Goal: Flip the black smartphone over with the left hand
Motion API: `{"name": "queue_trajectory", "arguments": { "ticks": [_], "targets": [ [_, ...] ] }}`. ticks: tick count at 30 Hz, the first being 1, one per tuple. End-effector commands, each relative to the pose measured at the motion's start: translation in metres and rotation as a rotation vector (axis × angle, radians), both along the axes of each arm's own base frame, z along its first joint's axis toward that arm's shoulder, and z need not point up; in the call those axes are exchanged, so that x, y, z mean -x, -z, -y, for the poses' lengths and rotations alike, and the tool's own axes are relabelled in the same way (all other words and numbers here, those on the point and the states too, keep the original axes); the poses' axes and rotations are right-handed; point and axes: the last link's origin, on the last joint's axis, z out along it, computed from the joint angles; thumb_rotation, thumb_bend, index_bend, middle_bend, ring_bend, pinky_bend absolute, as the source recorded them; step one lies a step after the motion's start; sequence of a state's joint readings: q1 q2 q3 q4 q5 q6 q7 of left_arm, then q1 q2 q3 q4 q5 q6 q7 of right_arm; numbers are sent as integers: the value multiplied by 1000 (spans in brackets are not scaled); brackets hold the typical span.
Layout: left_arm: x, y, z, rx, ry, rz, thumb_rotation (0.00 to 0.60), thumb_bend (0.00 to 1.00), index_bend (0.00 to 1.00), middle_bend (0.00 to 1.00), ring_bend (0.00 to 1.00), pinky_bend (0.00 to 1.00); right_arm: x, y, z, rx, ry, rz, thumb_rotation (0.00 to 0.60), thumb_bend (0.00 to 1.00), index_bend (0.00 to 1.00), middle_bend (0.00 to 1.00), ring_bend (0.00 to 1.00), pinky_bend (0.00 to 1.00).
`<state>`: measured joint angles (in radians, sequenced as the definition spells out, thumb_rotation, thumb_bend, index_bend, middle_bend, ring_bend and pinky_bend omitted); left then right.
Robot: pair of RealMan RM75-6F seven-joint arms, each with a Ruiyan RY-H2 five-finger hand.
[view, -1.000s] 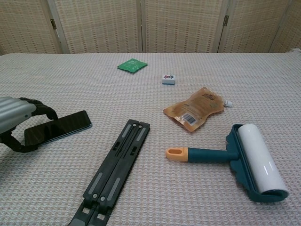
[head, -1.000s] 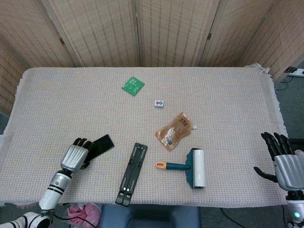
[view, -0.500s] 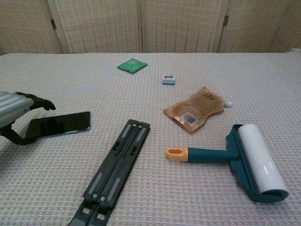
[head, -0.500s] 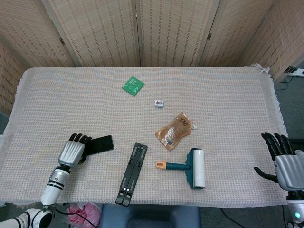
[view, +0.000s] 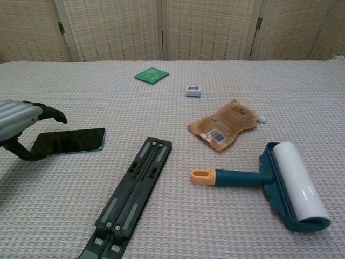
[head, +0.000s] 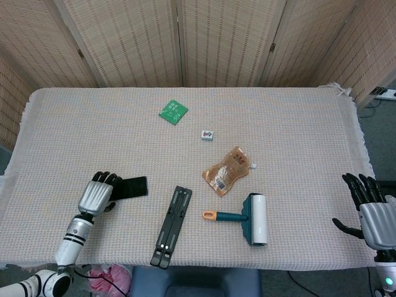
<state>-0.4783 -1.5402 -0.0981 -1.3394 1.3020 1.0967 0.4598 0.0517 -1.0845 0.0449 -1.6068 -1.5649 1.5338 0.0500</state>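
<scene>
The black smartphone (head: 134,186) lies flat on the woven cloth at the front left, glossy face up, and shows in the chest view as the smartphone (view: 70,141) too. My left hand (head: 96,197) covers its left end. In the chest view the left hand (view: 16,123) arches over that end, its fingers (view: 53,115) raised above the glass and its thumb down at the phone's left edge. Nothing is gripped. My right hand (head: 370,213) hangs off the table's right front corner, fingers spread and holding nothing.
A black folding stand (head: 172,226) lies just right of the phone. Further right are a teal lint roller (head: 252,218) with an orange handle tip, a brown pouch (head: 227,169), a small tile (head: 208,134) and a green packet (head: 173,112).
The phone has swung from a slant to lie level and square to the table edge. My left hand's fingers have lifted off it and the hand has drawn slightly left.
</scene>
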Motion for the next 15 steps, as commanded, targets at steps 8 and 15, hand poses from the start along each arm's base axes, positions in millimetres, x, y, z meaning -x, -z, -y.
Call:
{"name": "queue_trajectory", "arguments": {
  "ticks": [8, 15],
  "targets": [
    [-8, 13, -7, 39, -25, -37, 600, 247, 263, 254, 196, 199, 4, -1, -2, 5, 9, 4, 600, 59, 10, 93, 0, 43],
    [-13, 13, -11, 57, -59, -39, 600, 260, 258, 260, 196, 199, 6, -2, -2, 6, 12, 6, 600, 59, 10, 93, 0, 43]
  ]
}}
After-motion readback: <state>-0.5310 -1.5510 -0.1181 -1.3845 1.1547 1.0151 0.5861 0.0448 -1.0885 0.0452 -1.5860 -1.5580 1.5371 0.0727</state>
